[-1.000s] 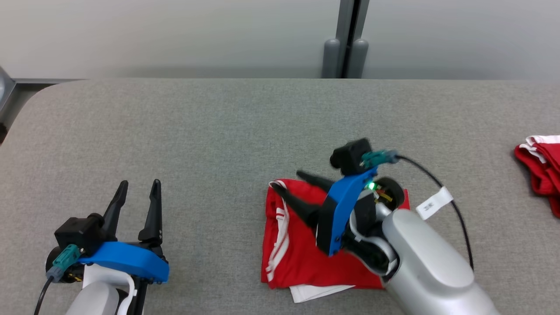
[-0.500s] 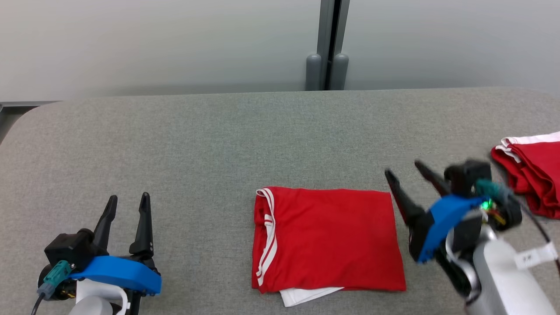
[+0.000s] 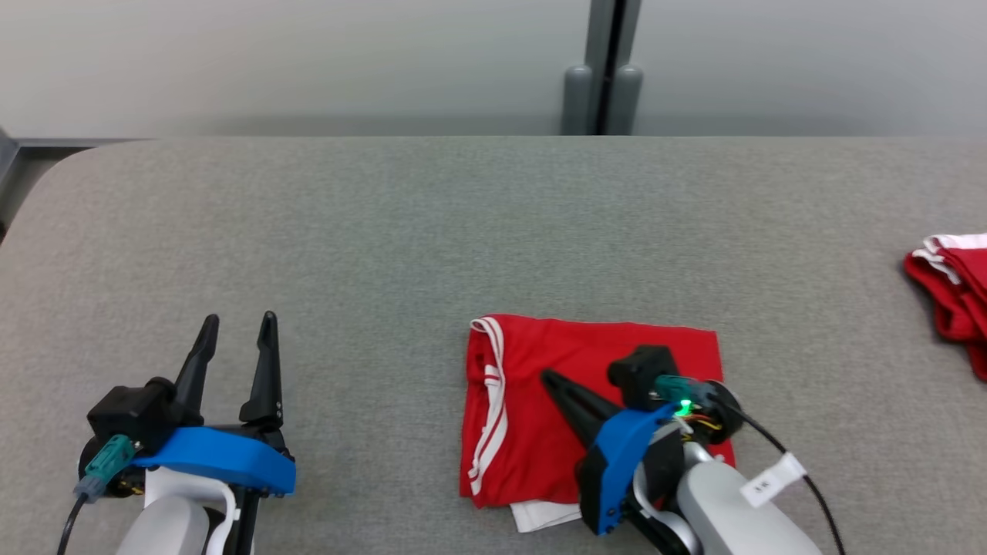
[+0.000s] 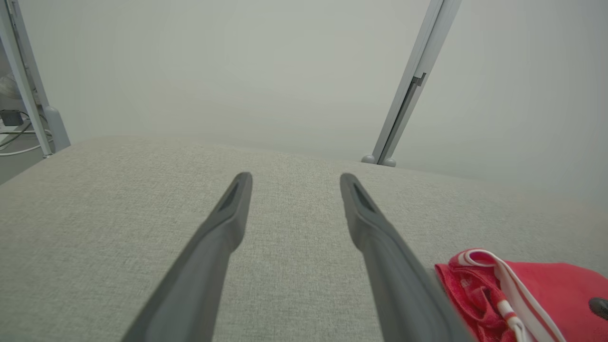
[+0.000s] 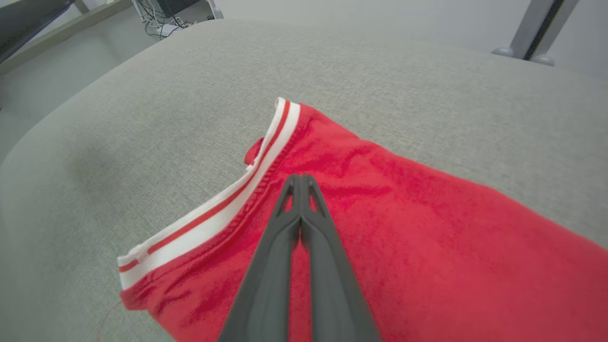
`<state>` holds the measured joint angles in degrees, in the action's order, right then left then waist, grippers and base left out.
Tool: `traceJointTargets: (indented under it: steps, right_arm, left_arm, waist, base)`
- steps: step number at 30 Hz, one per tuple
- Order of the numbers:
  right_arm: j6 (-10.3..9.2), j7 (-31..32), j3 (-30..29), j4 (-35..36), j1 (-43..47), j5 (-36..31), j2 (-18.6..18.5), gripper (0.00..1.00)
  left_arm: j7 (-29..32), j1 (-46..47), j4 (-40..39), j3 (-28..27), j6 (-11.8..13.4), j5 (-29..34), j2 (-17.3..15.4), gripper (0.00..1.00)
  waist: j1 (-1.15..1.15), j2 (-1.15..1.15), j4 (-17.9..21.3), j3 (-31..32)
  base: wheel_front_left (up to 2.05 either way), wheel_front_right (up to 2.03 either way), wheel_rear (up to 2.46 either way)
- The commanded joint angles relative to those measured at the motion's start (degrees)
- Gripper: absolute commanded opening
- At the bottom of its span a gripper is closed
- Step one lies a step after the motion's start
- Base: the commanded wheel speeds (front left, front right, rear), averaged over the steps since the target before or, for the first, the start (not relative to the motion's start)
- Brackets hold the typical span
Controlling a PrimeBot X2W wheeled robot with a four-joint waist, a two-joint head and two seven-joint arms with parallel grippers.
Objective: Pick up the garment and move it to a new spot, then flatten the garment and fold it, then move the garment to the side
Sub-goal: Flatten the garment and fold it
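Note:
The garment (image 3: 609,339) is red with white stripes and lies folded into a rectangle on the grey table, a white layer (image 3: 544,515) peeking out under its near edge. My right gripper (image 3: 549,378) is over it, fingers pointing toward the striped left edge. In the right wrist view the right gripper (image 5: 300,178) is shut tip to tip just over the red garment (image 5: 427,228), with no cloth pinched. My left gripper (image 3: 235,327) rests open at the lower left, well clear of the cloth. In the left wrist view the left gripper (image 4: 294,178) spans bare table, the garment (image 4: 536,294) at lower right.
A second red and white cloth (image 3: 952,293) lies bunched at the table's right edge. The grey fabric-covered table (image 3: 385,231) has rounded corners, with wide bare room to the left and behind. A grey post (image 3: 601,77) stands against the wall beyond the far edge.
Half a second ago my right gripper was open to the right of the garment; now it is over the garment with its fingers shut. The left gripper has stayed put. The head camera shifted.

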<state>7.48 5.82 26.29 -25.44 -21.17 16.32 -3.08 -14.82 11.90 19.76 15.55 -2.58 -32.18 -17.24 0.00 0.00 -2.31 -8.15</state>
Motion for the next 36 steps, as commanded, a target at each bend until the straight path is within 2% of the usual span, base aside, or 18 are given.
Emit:
traceJointTargets:
  steps: [1, 6, 11, 16, 17, 18, 19, 25, 28, 31, 36]
  right_arm:
    - [0.03, -0.7, 3.2, -2.5, -2.5, 1.9, 0.1, 0.0]
    - [0.03, -0.2, 9.7, -7.5, -6.1, 5.5, 0.1, 0.0]
    - [0.03, 0.5, 16.1, -10.6, -8.8, 11.9, 0.1, 0.0]
    - [0.03, -4.2, 16.4, -9.0, -11.1, 18.9, 0.1, 0.0]
    - [0.03, -5.7, 15.7, -8.7, -11.8, 19.3, 0.1, 0.3]
    - [0.03, -7.2, 14.8, -8.3, -12.2, 19.6, 0.1, 0.97]
    - [0.03, -8.7, 13.5, -8.2, -12.4, 19.3, 0.1, 1.0]
    - [0.03, -15.1, 1.3, -8.1, -9.4, 10.2, -1.2, 1.0]
    - [0.03, -16.4, -5.4, -5.0, -6.0, 5.8, -2.2, 1.0]
    - [0.03, -17.0, -12.2, -1.5, -1.6, 1.0, -3.9, 1.0]
    - [0.03, -15.0, -21.3, 4.6, 6.0, -3.7, -3.9, 1.0]
  left_arm:
    - [-0.3, 1.5, 0.4, 0.6, -0.4, 0.6, 0.4, 1.0]
    - [-0.3, 3.0, 1.4, 1.7, -1.1, 0.9, 1.1, 1.0]
    - [-0.3, 4.0, 2.9, 2.6, -1.7, 1.0, 1.9, 1.0]
    - [-0.4, 3.8, 3.7, 1.7, -1.7, 0.8, 1.8, 1.0]
    - [-0.4, 3.5, 3.6, 1.3, -1.6, 0.7, 1.6, 1.0]
    - [-0.4, 3.2, 3.6, 0.8, -1.4, 0.7, 1.4, 1.0]
    - [-0.4, 2.8, 3.4, 0.5, -1.3, 0.7, 1.3, 1.0]
    - [-0.4, 0.1, 1.4, -2.3, -0.6, 1.4, 0.7, 1.0]
    - [-0.4, -1.4, 0.4, -3.5, -0.3, 1.6, 0.7, 1.0]
    - [-0.4, -2.9, -0.5, -4.4, 0.0, 2.2, 0.9, 1.0]
    - [-0.4, -5.9, -1.7, -5.7, 0.6, 3.0, 1.5, 1.0]
  waist:
    - [0.0, 0.0, -1.8, -0.9]
    - [0.0, 0.0, -4.2, -1.3]
    - [0.0, 0.0, -5.7, -1.5]
    - [0.0, 0.0, -4.8, -1.3]
    - [0.0, 0.0, -4.3, -1.1]
    - [0.0, 0.0, -3.7, -0.9]
    - [0.0, 0.0, -3.2, -0.7]
    - [0.0, 0.0, 0.7, 1.0]
    - [0.0, 0.0, 2.2, 1.7]
    - [0.0, 0.0, 3.6, 2.4]
    - [0.0, 0.0, 5.1, 4.1]
  base:
    - [0.0, 0.0, 0.0]
    - [0.0, 0.0, 0.0]
    - [0.0, 0.0, 0.0]
    - [0.0, 0.0, 0.0]
    - [0.0, 0.0, 0.0]
    - [0.0, 0.0, 0.0]
    - [0.0, 0.0, 0.0]
    - [0.0, 0.0, 0.0]
    - [0.0, 0.0, 0.0]
    - [0.0, 0.0, 0.0]
    - [0.0, 0.0, 0.0]
